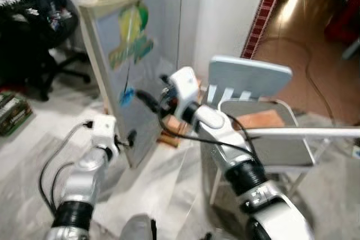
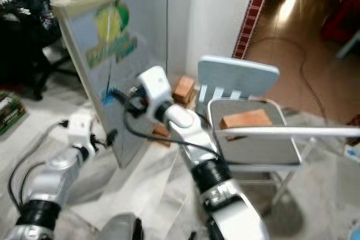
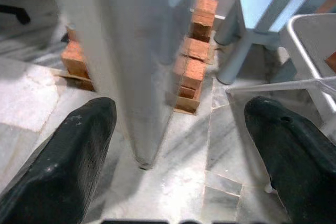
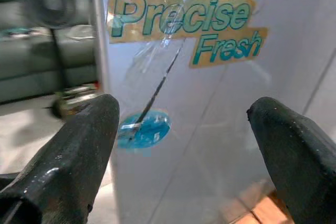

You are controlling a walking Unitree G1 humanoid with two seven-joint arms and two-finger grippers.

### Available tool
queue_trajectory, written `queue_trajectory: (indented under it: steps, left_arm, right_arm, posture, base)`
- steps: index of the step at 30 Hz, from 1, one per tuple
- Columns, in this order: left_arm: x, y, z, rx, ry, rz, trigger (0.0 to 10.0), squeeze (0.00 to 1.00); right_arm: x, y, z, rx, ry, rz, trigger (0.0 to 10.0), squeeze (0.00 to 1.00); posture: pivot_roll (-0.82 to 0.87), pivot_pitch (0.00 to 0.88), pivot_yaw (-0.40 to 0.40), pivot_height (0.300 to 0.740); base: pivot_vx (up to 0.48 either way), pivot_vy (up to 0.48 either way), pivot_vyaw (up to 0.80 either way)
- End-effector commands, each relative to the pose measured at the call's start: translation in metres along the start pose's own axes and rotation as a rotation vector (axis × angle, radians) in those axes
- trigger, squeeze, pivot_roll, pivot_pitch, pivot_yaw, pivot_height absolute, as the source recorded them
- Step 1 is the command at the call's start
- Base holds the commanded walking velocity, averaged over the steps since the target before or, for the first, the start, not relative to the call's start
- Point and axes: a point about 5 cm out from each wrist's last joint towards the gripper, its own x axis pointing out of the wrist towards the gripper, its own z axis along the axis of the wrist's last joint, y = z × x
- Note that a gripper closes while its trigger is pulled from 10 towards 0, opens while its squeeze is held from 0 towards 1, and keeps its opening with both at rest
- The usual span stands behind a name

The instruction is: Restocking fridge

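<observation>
Fridge door [image 1: 140, 77], pale grey with a green-and-yellow "Precise Fresh" sticker [image 4: 184, 19] and a small blue round label [image 4: 143, 129], standing upright on the marble floor [image 1: 169, 184], long axis vertical, free edge turned toward the robot. Directly ahead of both claws, and close.

Right claw [image 1: 147, 98] raised to mid-door height, pointed square at the panel face just beside the blue label; fingers spread wide, gripping nothing. Left claw [image 1: 130, 137] lower down, near the door's bottom edge, likewise wide open and empty, its two fingers [image 3: 63, 166] short of the thin edge of the door, which stands ahead of them. Left judged the nearer to a hold on the edge; right better placed to push or steady the face.

Left wrist view alone giving the door edge-on, with stacked red bricks [image 3: 191, 64] on the floor on either side of it and the legs of a pale blue stool [image 3: 252, 19] beyond. Right wrist view alone giving the sticker lettering, a crack-like dark line across the panel, and a standing fan [image 4: 50, 3] off to the side.

Further out: grey folding chair [image 1: 275, 139] with a brick on its seat at the robot's right; black office chair [image 1: 45, 32] at far left.
</observation>
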Motion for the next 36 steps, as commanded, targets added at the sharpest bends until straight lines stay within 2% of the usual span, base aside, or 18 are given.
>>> queue_trajectory:
  steps: [1, 3, 4, 7, 10, 14, 25, 31, 36]
  left_arm:
    - [-0.002, 0.012, -0.001, 0.011, 0.008, 0.048, 10.0, 0.00]
    - [-0.001, 0.014, -0.001, 0.012, 0.007, 0.057, 10.0, 0.00]
    - [-0.001, 0.015, -0.002, 0.038, 0.020, 0.073, 10.0, 0.00]
    - [-0.001, 0.015, -0.001, 0.023, 0.001, 0.070, 10.0, 0.00]
    - [0.000, 0.014, -0.001, 0.037, 0.001, 0.068, 10.0, 0.00]
    - [0.001, 0.014, -0.002, 0.045, 0.018, 0.074, 10.0, 0.00]
    - [0.002, 0.013, -0.005, 0.051, 0.030, 0.082, 10.0, 0.00]
    - [0.000, 0.016, -0.001, 0.037, -0.022, 0.068, 10.0, 0.00]
    - [-0.002, 0.019, 0.002, 0.041, -0.053, 0.061, 10.0, 0.00]
  right_arm:
    - [0.010, 0.009, 0.010, -0.026, -0.025, 0.009, 10.0, 0.00]
    - [0.010, 0.005, 0.011, -0.022, -0.034, -0.024, 10.0, 0.00]
    - [0.011, 0.002, 0.012, -0.043, -0.039, -0.055, 10.0, 0.00]
    - [0.012, -0.003, 0.010, -0.063, -0.029, -0.104, 10.0, 0.00]
    - [0.016, -0.010, 0.011, -0.047, -0.031, -0.183, 10.0, 0.00]
    - [0.020, -0.008, 0.013, -0.045, -0.029, -0.197, 10.0, 0.00]
    - [0.030, 0.001, 0.016, -0.003, -0.043, -0.211, 10.0, 0.00]
    - [0.024, -0.007, 0.005, -0.034, -0.007, -0.247, 10.0, 0.00]
    - [0.013, -0.023, -0.009, -0.049, 0.041, -0.333, 10.0, 0.00]
  posture:
    - [0.12, 0.000, -0.032, 0.740]
    - [0.12, 0.000, -0.032, 0.740]
    - [0.12, 0.000, -0.032, 0.740]
    - [0.12, 0.000, -0.032, 0.740]
    - [0.12, 0.000, -0.032, 0.740]
    - [0.12, 0.000, -0.033, 0.740]
    - [0.13, 0.000, -0.041, 0.740]
    - [0.13, 0.000, -0.042, 0.740]
    - [0.13, 0.000, -0.037, 0.740]
  base:
    - [0.000, 0.480, 0.00]
    - [0.000, 0.478, 0.27]
    - [0.000, 0.000, 0.80]
    - [0.000, 0.000, 0.80]
    - [0.000, 0.000, 0.80]
    - [0.000, 0.000, 0.64]
    - [0.000, 0.000, 0.00]
    - [0.000, 0.000, 0.00]
    - [0.266, 0.000, 0.00]
